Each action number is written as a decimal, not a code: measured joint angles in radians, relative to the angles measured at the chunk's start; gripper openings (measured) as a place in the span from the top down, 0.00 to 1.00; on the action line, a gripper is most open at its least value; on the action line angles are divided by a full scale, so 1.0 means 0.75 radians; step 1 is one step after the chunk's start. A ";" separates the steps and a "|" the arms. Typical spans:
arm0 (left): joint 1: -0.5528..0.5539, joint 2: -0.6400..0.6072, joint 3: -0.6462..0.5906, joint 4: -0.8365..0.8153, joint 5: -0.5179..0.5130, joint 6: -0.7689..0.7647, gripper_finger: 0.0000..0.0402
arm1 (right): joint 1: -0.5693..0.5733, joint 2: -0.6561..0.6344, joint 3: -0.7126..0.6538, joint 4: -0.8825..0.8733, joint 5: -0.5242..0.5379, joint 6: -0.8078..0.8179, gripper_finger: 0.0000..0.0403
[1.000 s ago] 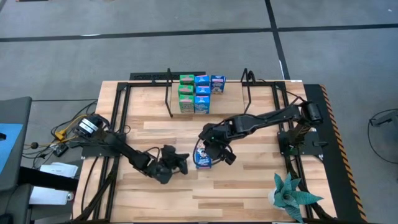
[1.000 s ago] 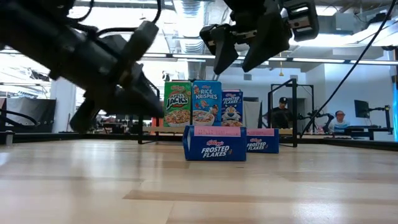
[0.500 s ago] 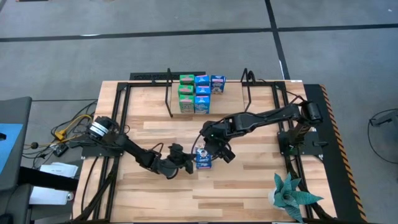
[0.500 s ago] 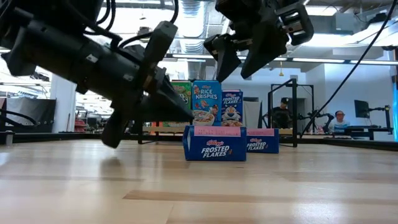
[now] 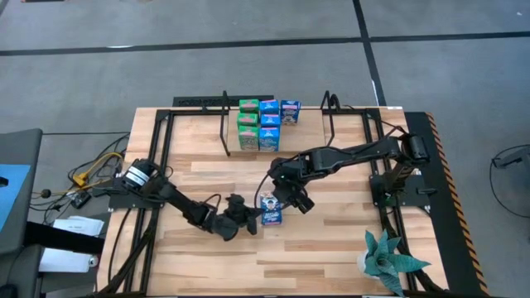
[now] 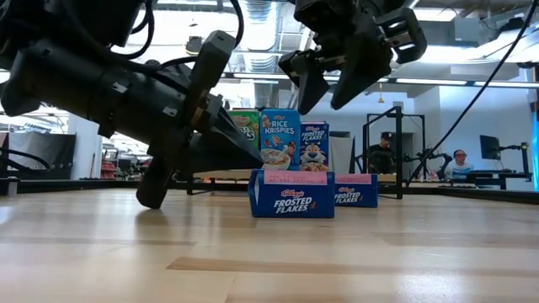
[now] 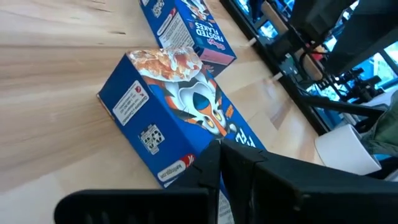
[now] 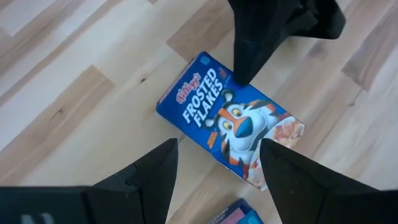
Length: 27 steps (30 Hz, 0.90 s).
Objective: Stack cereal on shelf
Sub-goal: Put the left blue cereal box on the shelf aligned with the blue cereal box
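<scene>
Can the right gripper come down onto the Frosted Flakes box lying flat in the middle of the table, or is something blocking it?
Probably yes. The right gripper hangs open directly above the Frosted Flakes box, with nothing between them. The shut left gripper sits against the box's side, not over it.

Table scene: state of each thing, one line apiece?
Frosted Flakes box: lying flat on the table, picture face up, ungripped.
Second Frosted Flakes box: lying behind it, apart.
Shelf: boxes stacked at its left part, right part bare.
Shelved cereal boxes: upright, in rows.
Left pincer: shut, tip against the box's side.
Right pincer: open, above the box.
</scene>
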<state>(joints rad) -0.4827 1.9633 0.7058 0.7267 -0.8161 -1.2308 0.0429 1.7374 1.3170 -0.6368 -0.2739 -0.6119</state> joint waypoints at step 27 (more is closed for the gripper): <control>0.070 -0.003 0.110 -0.380 0.226 0.000 1.00 | -0.008 -0.001 0.000 0.011 -0.013 0.040 0.37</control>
<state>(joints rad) -0.4303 1.9613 0.7886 0.4415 -0.6464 -1.2310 0.0366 1.7370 1.3170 -0.6287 -0.2840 -0.5816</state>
